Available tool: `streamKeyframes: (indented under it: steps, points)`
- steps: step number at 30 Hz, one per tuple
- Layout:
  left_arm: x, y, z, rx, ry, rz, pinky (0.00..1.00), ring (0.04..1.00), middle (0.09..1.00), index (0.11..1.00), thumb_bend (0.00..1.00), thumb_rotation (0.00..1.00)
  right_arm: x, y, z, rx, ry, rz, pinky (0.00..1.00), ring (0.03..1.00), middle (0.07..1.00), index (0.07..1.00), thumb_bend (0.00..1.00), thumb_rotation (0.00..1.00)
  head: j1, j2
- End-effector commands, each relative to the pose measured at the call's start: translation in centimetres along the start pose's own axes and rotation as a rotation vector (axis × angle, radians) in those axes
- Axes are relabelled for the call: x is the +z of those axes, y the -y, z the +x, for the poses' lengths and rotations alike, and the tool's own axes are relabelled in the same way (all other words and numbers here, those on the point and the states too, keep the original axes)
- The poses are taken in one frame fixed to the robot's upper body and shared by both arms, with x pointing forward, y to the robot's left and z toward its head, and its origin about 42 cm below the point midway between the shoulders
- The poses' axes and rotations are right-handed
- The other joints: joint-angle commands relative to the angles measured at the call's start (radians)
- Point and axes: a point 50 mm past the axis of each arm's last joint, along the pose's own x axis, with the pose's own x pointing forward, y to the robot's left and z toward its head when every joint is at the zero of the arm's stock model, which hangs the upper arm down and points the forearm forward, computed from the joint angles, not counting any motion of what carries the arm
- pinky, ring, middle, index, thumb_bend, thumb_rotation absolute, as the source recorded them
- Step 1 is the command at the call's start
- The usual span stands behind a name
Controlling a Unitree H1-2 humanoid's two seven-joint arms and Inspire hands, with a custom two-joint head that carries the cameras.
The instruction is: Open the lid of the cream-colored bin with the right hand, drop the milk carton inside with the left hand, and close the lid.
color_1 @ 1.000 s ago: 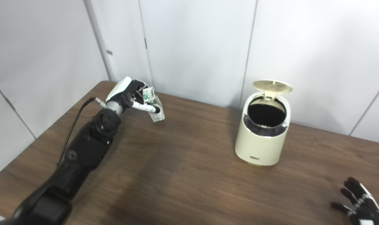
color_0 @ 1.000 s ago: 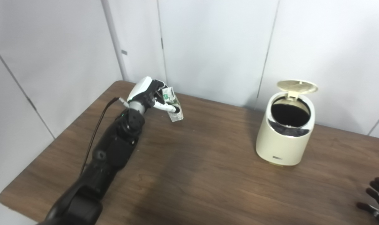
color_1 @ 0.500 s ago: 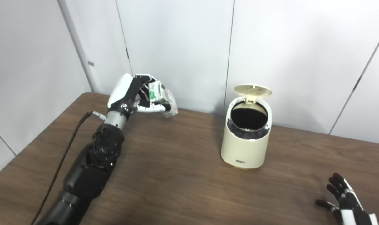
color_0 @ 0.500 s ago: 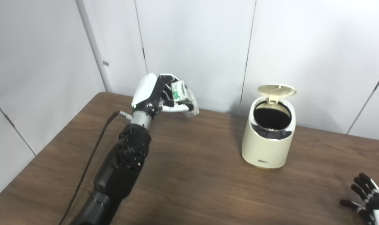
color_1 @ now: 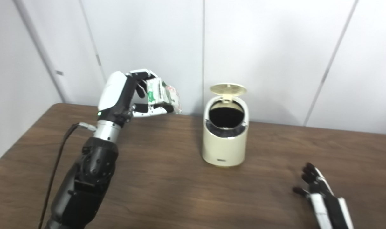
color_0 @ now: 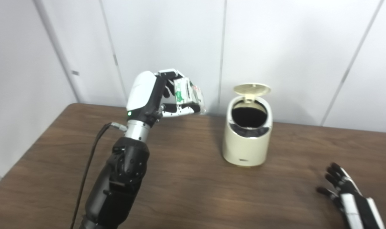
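The cream-colored bin [color_0: 246, 140] stands on the brown table [color_0: 193, 178] with its round lid [color_0: 252, 89] flipped up at the back and its dark inside showing. My left hand [color_0: 155, 95] is shut on the white and green milk carton [color_0: 188, 95] and holds it in the air, left of the bin and about level with its lid. My right hand [color_0: 347, 194] lies open and empty on the table at the lower right, apart from the bin. The same scene shows in the right eye view, with the bin [color_1: 224, 140] and carton [color_1: 161, 93].
White wall panels [color_0: 275, 47] rise right behind the table's far edge and the bin. A black cable [color_0: 91, 159] hangs along my left forearm. Bare wood lies between the bin and my right hand.
My left hand has lifted the carton off the table and carried it up and toward the bin. The camera has swung, shifting the whole picture. The lid stays open.
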Motion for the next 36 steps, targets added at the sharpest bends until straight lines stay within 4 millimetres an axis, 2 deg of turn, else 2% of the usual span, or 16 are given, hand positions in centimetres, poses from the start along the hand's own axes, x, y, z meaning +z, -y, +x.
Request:
streamKeyframes:
  steps: [1,8,13,16,23,36]
  points:
    - [2.7,-1.5,1.6,0.094,0.142,0.012,0.34,0.44,0.508,0.471,0.48,0.0,1.2,-0.6,0.1,0.003,0.063,-0.015,0.87,0.922,0.917,0.919,0.6,0.88,-0.003,0.0]
    - [4.1,-0.3,2.0,0.098,0.189,-0.019,0.35,0.441,0.502,0.466,0.48,0.0,1.5,-1.7,-0.3,0.015,0.067,-0.023,0.87,0.916,0.916,0.935,0.57,0.91,-0.066,-0.007]
    - [4.4,0.9,2.4,0.097,0.204,-0.014,0.35,0.433,0.505,0.473,0.48,0.0,1.5,-2.3,-0.3,0.011,0.069,-0.016,0.86,0.913,0.917,0.935,0.64,0.96,-0.092,-0.011]
    - [4.5,1.9,2.6,0.091,0.209,-0.021,0.34,0.429,0.503,0.476,0.48,0.0,1.5,-2.5,-0.3,0.009,0.067,-0.013,0.87,0.912,0.916,0.934,0.64,0.96,-0.104,-0.013]
    - [4.0,4.0,3.5,0.08,0.231,-0.028,0.35,0.419,0.507,0.487,0.48,0.0,1.4,-2.8,-0.4,0.019,0.082,-0.008,0.9,0.929,0.926,0.947,0.6,1.0,-0.11,-0.019]
    - [2.3,6.7,5.1,0.022,0.232,-0.004,0.37,0.413,0.525,0.476,0.48,0.0,1.3,-3.1,-0.2,0.006,0.087,0.004,0.9,0.932,0.925,0.945,0.63,1.0,-0.122,-0.031]
